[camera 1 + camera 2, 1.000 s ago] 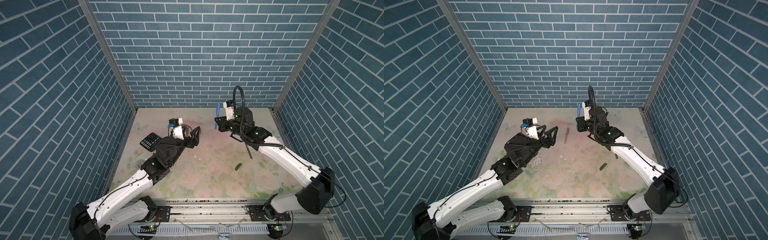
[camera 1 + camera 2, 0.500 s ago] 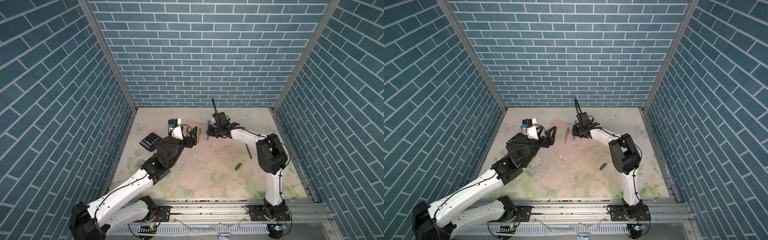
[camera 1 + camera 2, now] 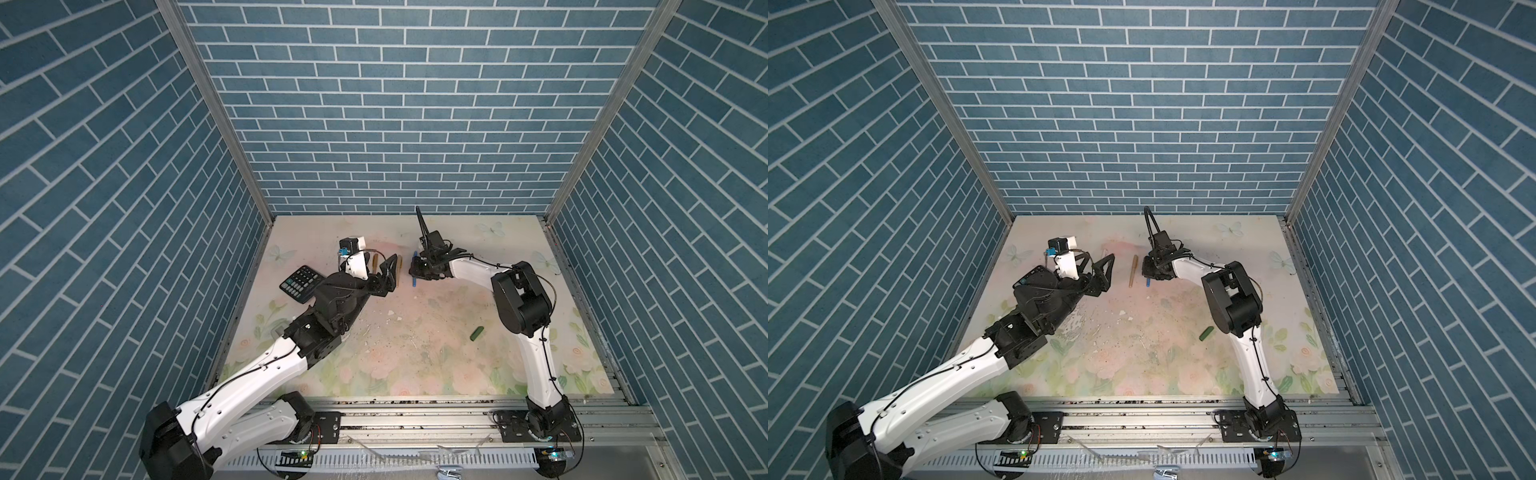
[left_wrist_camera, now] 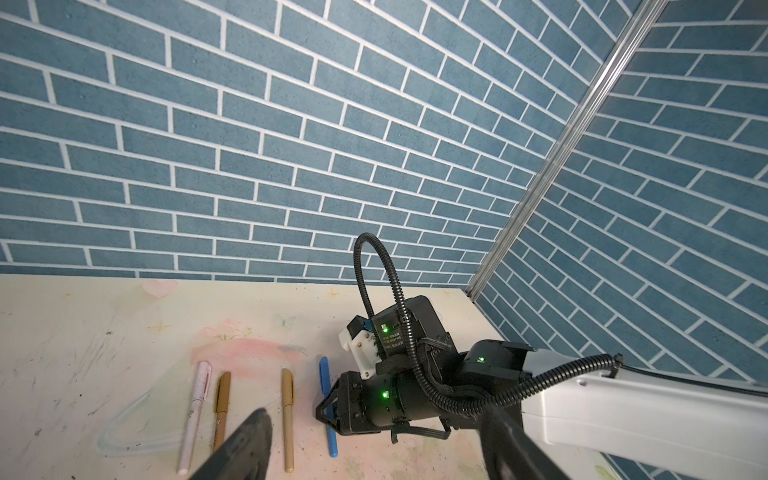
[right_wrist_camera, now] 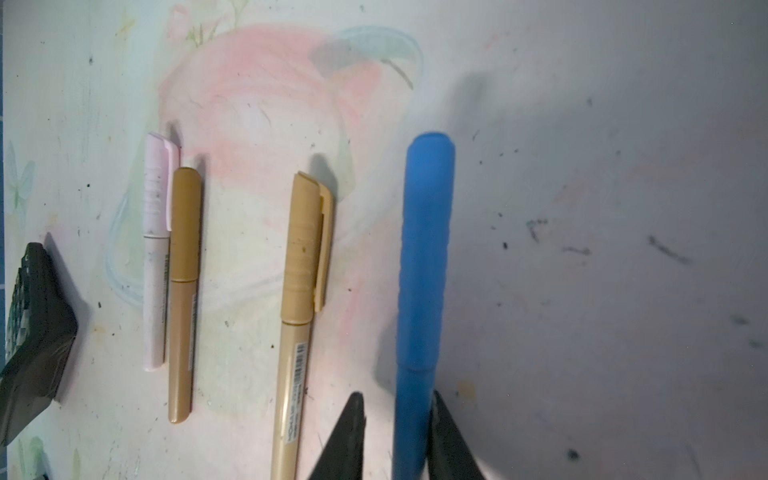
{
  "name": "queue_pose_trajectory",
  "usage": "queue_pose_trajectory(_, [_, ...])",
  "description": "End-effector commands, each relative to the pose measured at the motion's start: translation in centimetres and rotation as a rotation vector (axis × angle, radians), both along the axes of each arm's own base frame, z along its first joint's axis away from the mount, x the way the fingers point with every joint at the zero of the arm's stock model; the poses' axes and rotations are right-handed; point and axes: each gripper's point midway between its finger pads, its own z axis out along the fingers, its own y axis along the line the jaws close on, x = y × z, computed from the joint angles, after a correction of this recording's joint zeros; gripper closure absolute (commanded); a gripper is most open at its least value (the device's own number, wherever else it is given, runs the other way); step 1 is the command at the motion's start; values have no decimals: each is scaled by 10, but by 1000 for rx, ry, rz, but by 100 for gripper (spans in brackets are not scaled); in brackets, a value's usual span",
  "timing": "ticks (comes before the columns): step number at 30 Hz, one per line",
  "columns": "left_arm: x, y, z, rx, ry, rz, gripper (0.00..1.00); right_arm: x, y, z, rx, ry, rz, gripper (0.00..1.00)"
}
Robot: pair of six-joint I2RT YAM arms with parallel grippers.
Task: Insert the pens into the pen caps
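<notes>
Right pincer (image 5: 395,394) low over the tabletop (image 5: 582,208), jaws a little apart. Grips nothing. Straddles the blue pen (image 4: 324,374), flat on the tabletop with the blue cap (image 5: 428,208) on. One finger (image 5: 446,432) touching or all but touching the barrel just behind the cap seam. On the opposite side, a strip of bare tabletop between barrel and finger. Cap end well out past the fingertips, barrel end sticking out on the other side of the pincer.

Beside the right pincer, toward the left arm: a pale gold pen (image 5: 301,291), capped, parallel to the blue one, near it but apart. Farther off on the same side, a darker gold pen (image 5: 183,291) and a pink-white pen (image 5: 154,270), both capped, side by side and seemingly touching along their length. Beyond those, farthest from the right pincer, the black calculator (image 3: 301,283).

Left pincer (image 3: 1099,261) wide open and empty, fingers aimed toward the row of pens. In a top view, pale gold pen lying between the two pincers.

Toward the table's near edge from the right pincer, left of the arm's elbow: a dark green cap (image 3: 477,333), alone on the tabletop, well apart from both pincers.
</notes>
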Motion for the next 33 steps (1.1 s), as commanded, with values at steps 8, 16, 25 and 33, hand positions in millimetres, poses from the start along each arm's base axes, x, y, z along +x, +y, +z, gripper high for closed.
queue_pose_trajectory(8, [3, -3, -4, -4, 3, -16, 20, -12, -46, -30, -346, 66, -20, 62])
queue_pose_trajectory(16, [21, 6, -21, -27, 65, 17, 20, -29, -33, 20, -191, -29, 73, 76])
queue_pose_trajectory(25, [50, -1, -53, -45, 178, -31, 20, -54, -25, 63, -35, -118, 107, 90])
queue_pose_trajectory(33, [77, -38, -93, -118, 365, -252, 24, -100, -5, 134, 132, -267, 215, 90])
